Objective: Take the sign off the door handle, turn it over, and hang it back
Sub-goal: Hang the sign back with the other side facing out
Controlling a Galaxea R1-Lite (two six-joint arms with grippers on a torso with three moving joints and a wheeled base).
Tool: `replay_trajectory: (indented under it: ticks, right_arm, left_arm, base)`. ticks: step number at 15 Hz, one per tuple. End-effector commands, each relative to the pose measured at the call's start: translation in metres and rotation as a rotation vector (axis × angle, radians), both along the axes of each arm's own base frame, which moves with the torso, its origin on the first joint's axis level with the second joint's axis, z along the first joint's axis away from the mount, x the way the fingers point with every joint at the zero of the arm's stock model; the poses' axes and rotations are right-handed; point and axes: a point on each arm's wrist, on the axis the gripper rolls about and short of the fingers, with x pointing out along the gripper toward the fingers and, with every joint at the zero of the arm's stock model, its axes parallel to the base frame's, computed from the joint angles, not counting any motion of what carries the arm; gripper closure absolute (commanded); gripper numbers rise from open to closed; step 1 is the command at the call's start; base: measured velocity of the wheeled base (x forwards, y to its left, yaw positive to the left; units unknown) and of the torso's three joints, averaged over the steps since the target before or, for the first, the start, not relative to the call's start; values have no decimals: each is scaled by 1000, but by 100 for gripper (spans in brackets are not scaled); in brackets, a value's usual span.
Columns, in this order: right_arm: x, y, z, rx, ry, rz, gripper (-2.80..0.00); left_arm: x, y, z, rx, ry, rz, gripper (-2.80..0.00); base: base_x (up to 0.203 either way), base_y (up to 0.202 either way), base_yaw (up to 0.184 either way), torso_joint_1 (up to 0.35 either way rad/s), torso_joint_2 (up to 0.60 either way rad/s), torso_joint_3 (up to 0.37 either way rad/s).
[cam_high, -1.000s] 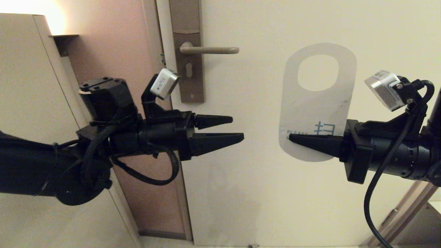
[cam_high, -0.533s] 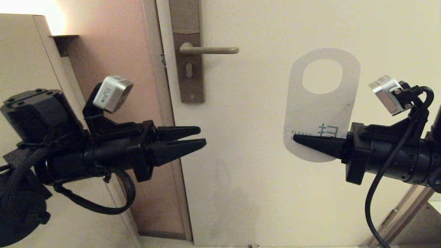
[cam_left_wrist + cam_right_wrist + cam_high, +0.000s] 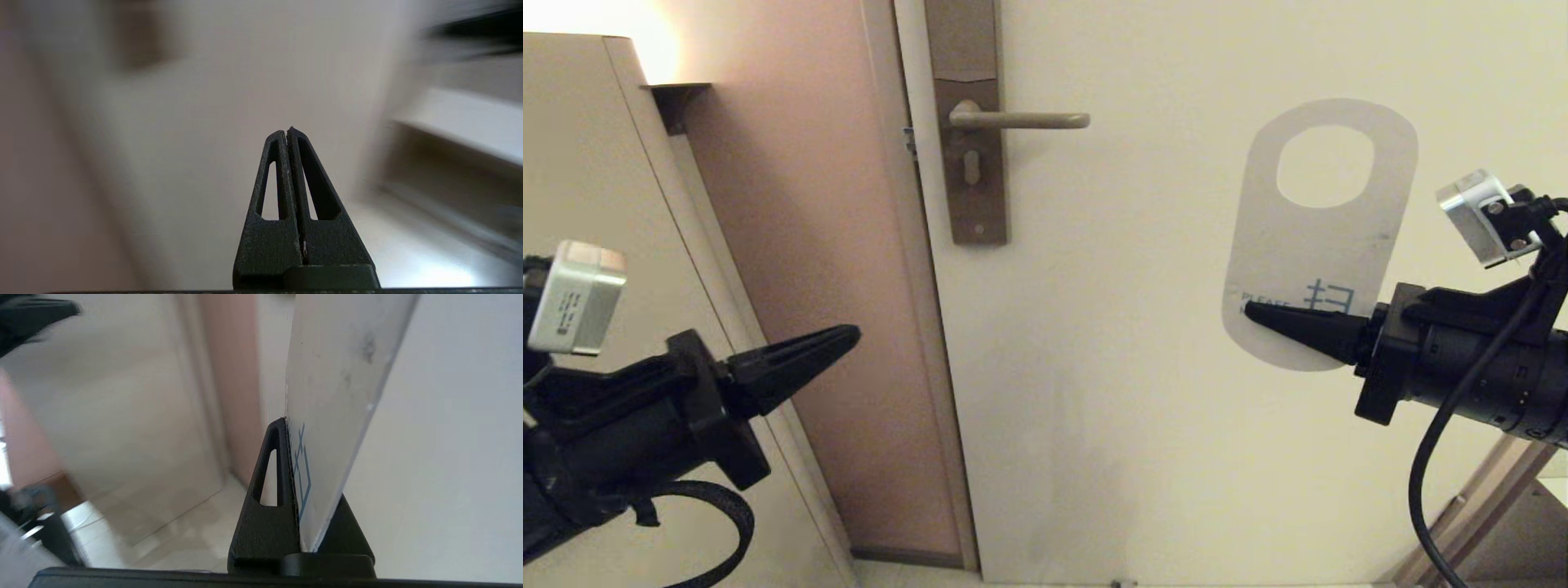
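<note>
right gripper [image 3: 1248, 310] pinches thin white card sign [image 3: 1319, 245], hole up | straight beige metal door handle [image 3: 1018, 120] up-left, well apart | left gripper [image 3: 854, 333] pressed together, empty, low

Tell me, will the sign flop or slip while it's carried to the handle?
Probably stiff enough: the sign stands upright above the right gripper, unbent. Likely light, being thin. It could pivot, since the fingers pinch only its lower end.
</note>
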Motion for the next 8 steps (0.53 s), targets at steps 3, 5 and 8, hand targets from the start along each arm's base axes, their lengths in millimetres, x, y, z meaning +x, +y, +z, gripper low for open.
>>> replay_trajectory:
  ticks: [3,5,8]
  right_arm:
    - [-15,-8,-3,-28,-33,-45,0]
    - [-22,-12,-7,-33,-30,-62,0]
    - [-29,-15,-13,-41,-19,-75,0]
  left_arm:
    - [-33,29,-19,38,-22,430,0]
    - [-48,39,-32,54,-7,605,0]
    - [-68,52,-45,53,-4,799,0]
  base:
    - [0,0,0,0,0,0]
    - [0,0,0,0,0,0]
    - [0,0,0,0,0,0]
